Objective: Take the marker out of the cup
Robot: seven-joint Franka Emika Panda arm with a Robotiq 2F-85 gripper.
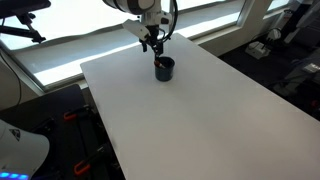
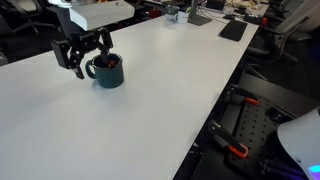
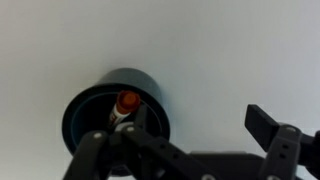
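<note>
Arm pts straight down over cup [image 2: 108, 73] w/ marker [image 3: 126, 102] inside, gripper [image 1: 156, 48] wide open, holding nothing.

Only the red tip and a short piece of the white barrel of the marker [image 3: 127, 101] showed, left of centre in the wrist view; the rest of its barrel was hidden down inside the cup [image 3: 150, 90]. The cup's lower rim lay behind the links of the pincer [image 3: 190, 130], which the bottom edge cut off. In both exterior views the marker's red tip could be made out inside the cup, and whether the pincer touched the cup could not be told. The bench [image 1: 200, 110] ran past the lower edge of the frame.
</note>
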